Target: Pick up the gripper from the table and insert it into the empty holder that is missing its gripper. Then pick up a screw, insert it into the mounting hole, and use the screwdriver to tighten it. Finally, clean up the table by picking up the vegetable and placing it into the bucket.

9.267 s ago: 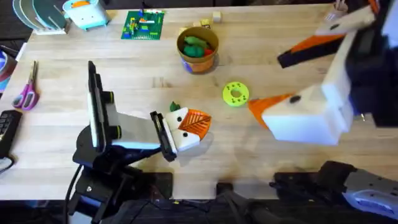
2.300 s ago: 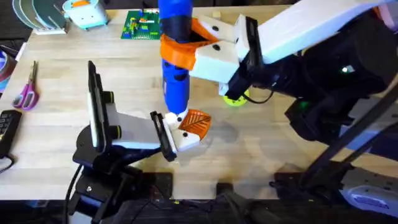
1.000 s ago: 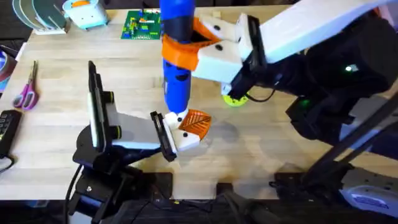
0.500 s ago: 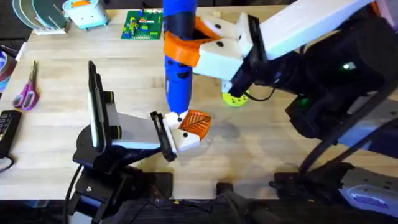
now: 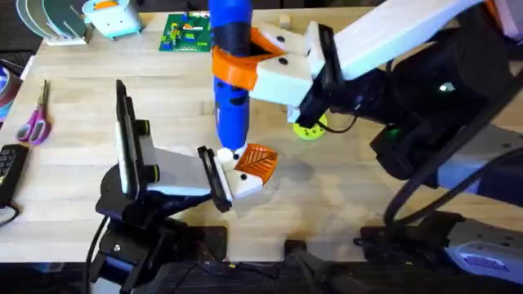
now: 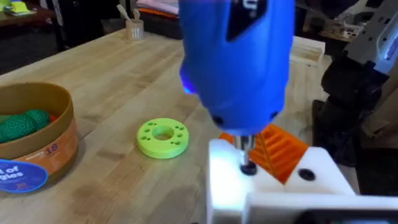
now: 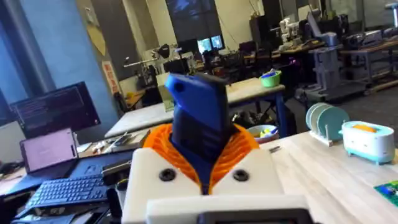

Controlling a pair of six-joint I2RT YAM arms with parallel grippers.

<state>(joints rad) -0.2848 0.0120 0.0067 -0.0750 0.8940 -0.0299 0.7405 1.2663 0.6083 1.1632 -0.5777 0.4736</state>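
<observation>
My right gripper [image 5: 239,67], white with orange pads, is shut on the blue screwdriver [image 5: 231,90] and holds it upright. In the right wrist view the screwdriver [image 7: 199,121] sits between the pads of that gripper [image 7: 203,163]. The screwdriver [image 6: 239,59] has its tip on a dark screw [image 6: 248,168] in the white holder [image 6: 273,186]. The orange ribbed gripper [image 5: 258,160] sits in that holder [image 5: 243,184], and the holder is part of my left gripper [image 5: 216,175]. The orange bucket [image 6: 34,146] holds a green bumpy toy piece [image 6: 22,124]. The vegetable is hidden.
A lime green disc [image 5: 309,129] with holes lies just right of the holder, partly under my right arm. Pink-handled scissors [image 5: 34,122] lie at the left edge. A green brick plate [image 5: 189,31] and a light blue toaster toy [image 5: 110,16] stand at the back.
My right arm has come in from the right and set the screwdriver upright on the holder. Over the last second it has only shifted slightly, and the left arm has stayed still.
</observation>
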